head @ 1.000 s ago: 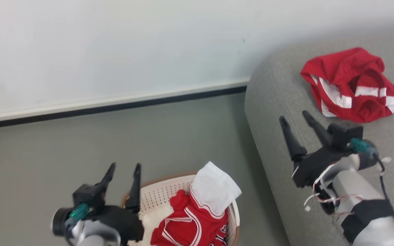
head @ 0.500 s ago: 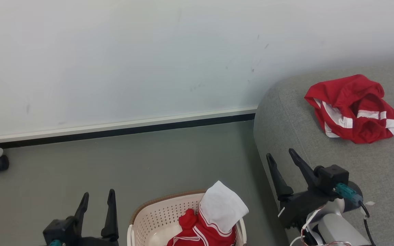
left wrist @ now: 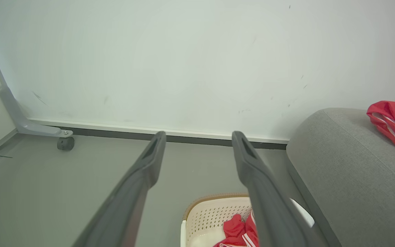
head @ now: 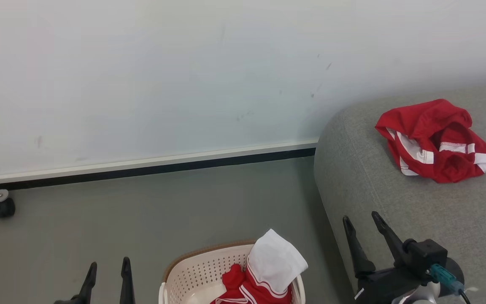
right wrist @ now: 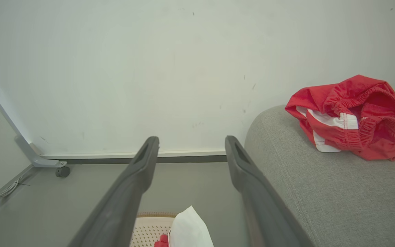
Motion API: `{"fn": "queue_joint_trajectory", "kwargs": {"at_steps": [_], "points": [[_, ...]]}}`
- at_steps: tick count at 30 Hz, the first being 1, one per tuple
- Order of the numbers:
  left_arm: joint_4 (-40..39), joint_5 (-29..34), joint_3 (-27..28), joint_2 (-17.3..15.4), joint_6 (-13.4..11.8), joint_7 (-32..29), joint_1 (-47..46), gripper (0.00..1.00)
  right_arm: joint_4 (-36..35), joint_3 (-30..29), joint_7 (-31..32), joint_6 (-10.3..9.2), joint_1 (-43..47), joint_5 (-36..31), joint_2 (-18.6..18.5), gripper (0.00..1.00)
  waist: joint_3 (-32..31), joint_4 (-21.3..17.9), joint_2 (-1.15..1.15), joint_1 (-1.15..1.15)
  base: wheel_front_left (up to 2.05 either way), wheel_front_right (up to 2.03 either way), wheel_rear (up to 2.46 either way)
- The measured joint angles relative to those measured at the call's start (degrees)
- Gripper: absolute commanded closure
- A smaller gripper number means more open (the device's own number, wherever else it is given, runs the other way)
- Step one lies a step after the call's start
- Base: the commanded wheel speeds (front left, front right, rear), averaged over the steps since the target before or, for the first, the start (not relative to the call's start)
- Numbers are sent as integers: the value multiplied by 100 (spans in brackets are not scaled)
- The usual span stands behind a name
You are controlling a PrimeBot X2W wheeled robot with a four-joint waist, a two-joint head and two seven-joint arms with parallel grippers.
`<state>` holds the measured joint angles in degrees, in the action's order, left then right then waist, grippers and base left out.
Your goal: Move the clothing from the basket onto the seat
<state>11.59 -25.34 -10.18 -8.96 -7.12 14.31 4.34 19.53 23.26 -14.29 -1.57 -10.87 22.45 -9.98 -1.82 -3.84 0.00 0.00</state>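
The red shorts (head: 435, 141) lie crumpled on the grey seat (head: 437, 211) near its rounded corner by the wall, long axis running side to side across the cushion, elastic waistband bunched toward the right. The red jersey (head: 268, 266) sits in the cream basket (head: 188, 276) on the floor beside the seat, heaped against the right-hand rim with a white-lined fold sticking up. The left gripper (head: 109, 261) hangs over the floor left of the basket and the right gripper (head: 360, 216) over the seat's edge, both spread wide, fingers pointing toward the wall, holding and touching nothing.
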Motion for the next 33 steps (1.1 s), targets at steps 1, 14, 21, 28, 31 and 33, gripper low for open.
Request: {"fn": "queue_joint_trajectory", "kwargs": {"at_steps": [1,14,21,28,31,33], "points": [[-31,35,22,7,0,0,35,0,-63,-21,0,-3,51,-16,-14,0,-5,2,0,0,0,0,0],[-267,186,199,147,0,0,331,0,-621,-234,0,-153,583,-73,-125,0,-70,27,0,0,0,0,0],[-357,248,221,187,0,0,396,0,-811,-304,0,-197,676,-109,-164,0,-91,41,0,0,0,0,0],[-449,386,250,214,0,0,434,0,-954,-361,0,-204,712,-130,-166,0,-79,63,0,0,0,0,0],[-456,403,263,225,0,0,435,0,-982,-380,0,-205,723,-130,-166,0,-67,68,0,0,0,0,0],[-458,420,270,226,0,0,435,0,-998,-385,0,-220,751,-131,-166,0,-57,70,0,0,0,0,0]]}}
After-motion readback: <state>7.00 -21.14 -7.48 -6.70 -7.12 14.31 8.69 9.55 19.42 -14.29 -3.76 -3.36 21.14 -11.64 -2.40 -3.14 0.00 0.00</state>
